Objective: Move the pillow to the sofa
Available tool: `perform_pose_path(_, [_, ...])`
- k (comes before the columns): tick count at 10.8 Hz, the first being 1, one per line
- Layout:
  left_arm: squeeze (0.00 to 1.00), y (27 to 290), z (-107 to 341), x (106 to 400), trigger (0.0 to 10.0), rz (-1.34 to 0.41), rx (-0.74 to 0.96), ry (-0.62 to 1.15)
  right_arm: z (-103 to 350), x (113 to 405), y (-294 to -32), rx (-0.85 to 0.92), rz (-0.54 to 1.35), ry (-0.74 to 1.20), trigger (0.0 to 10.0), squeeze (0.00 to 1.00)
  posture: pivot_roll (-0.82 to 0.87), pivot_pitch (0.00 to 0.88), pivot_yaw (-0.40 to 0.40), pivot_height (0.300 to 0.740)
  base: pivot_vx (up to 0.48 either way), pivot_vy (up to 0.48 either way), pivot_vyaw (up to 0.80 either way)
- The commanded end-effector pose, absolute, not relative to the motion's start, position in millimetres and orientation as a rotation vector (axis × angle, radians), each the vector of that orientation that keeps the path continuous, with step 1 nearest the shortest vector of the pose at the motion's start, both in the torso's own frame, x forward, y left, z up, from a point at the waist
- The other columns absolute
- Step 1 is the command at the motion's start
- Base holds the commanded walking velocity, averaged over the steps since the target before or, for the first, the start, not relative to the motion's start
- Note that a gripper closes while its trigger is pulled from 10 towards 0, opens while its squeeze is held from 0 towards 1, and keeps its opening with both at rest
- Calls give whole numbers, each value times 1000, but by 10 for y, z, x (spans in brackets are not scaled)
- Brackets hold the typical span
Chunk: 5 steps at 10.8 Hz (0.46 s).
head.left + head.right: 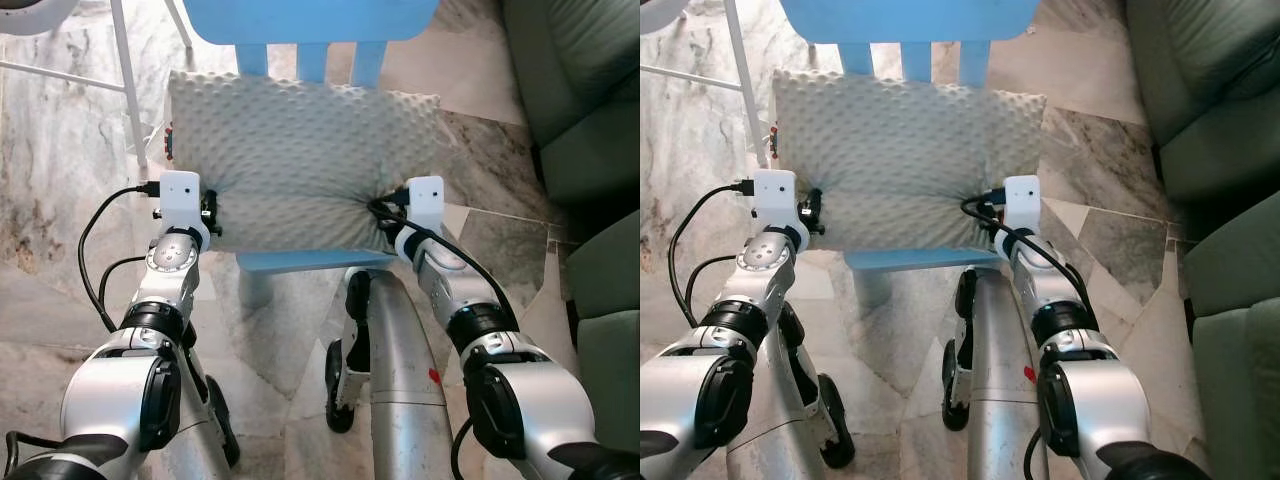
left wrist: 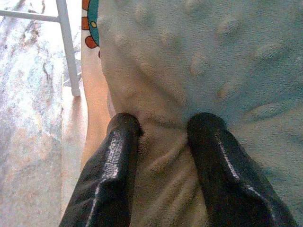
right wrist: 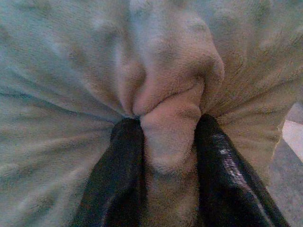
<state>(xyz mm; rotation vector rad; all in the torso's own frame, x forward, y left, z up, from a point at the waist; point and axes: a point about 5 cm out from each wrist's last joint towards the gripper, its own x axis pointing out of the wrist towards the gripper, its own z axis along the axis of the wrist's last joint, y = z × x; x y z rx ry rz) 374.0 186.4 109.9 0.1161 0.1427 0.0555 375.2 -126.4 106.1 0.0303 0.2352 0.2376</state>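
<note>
A pale, bumpy pillow lies on the seat of a small blue chair in front of me. My left gripper is shut on the pillow's near left edge, its black fingers pinching a fold of fabric. At the near right edge my right gripper is also shut on the pillow, with a thick roll of fabric squeezed between its fingers. The dark green sofa stands along the right side.
The blue chair's back rises behind the pillow. A white metal frame leg stands to the left on the marble floor. My own legs are below the chair's front edge.
</note>
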Motion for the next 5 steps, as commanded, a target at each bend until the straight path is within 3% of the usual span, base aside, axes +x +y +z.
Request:
perform_pose_path(1, [0, 1793, 904, 3665, 0, 23, 111, 227, 772, 3616, -1194, 42, 258, 363, 0, 0, -44, 362, -103, 476, 0, 0, 0])
perform_pose_path(5, [0, 1790, 962, 3694, 0, 44, 97, 193, 773, 3622, -1158, 17, 275, 363, 0, 0, -27, 298, -109, 476, 0, 0, 0])
